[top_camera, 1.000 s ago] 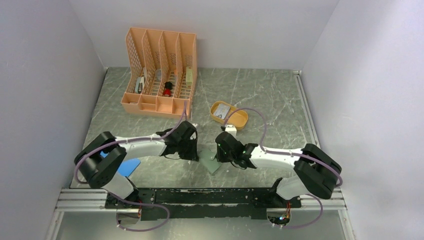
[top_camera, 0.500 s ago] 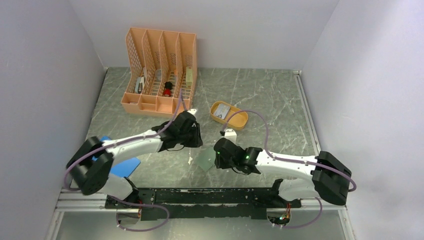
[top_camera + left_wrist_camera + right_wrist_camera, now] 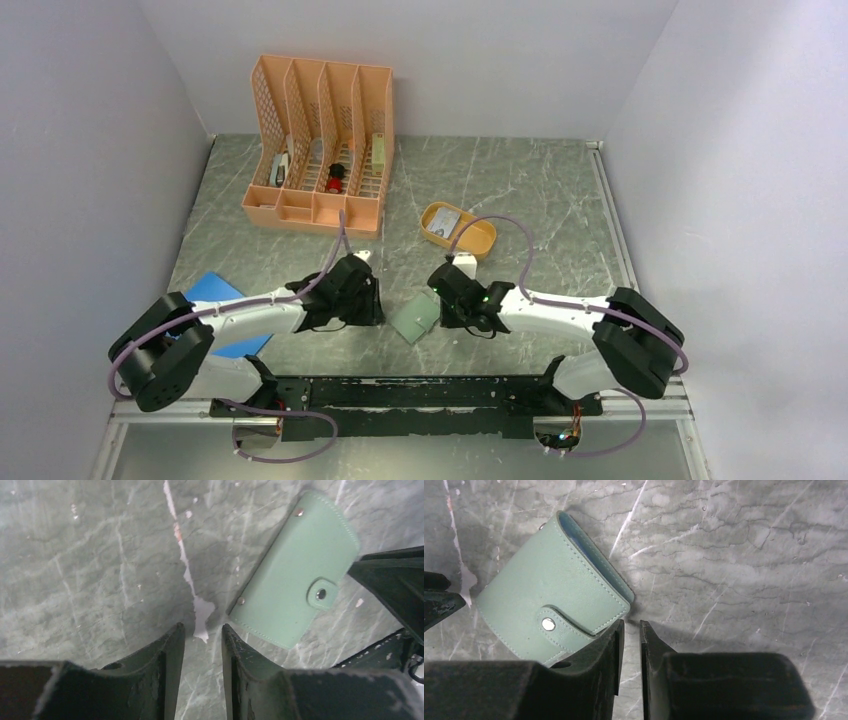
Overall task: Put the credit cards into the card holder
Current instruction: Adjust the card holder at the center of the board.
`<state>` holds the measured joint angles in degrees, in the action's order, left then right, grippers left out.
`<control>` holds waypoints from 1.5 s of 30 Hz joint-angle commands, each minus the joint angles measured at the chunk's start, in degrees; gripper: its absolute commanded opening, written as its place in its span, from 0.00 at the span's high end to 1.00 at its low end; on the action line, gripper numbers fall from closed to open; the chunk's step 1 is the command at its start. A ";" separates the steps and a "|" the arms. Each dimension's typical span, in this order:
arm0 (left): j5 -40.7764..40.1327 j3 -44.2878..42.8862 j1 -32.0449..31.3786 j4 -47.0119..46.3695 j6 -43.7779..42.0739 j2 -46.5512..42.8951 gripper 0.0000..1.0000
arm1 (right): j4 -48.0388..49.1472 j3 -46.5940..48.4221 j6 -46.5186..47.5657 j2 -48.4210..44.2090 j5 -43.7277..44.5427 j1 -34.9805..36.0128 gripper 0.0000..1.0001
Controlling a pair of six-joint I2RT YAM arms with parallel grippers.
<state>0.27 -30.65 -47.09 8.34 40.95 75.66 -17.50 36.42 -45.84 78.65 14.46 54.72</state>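
As left fingers (image 3: pixel 167 657), right fingers (image 3: pixel 608 652) gape slightly, card holder (image 3: pixel 549 587) unheld

Lab test booth (plain white walls (image 3: pixel 90 150)), marble-look tabletop (image 3: pixel 540 190), aluminium mounting rail (image 3: pixel 640 410)

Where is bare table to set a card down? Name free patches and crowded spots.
Widest bare marble: back right, from the orange oval tray to the right wall. A smaller strip lies between the file organizer and the left arm. Crowded: front middle, where the left gripper and right gripper flank the card holder; the blue sheet covers the front left.
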 commanded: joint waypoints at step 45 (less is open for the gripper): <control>1.48 1.82 -0.02 -8.43 5.57 -1.38 0.35 | 2.94 9.63 6.89 12.31 -4.70 -4.62 0.75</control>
<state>3.20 -29.89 -47.09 -0.75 46.15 76.99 -15.90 44.05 -39.77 88.07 10.72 50.28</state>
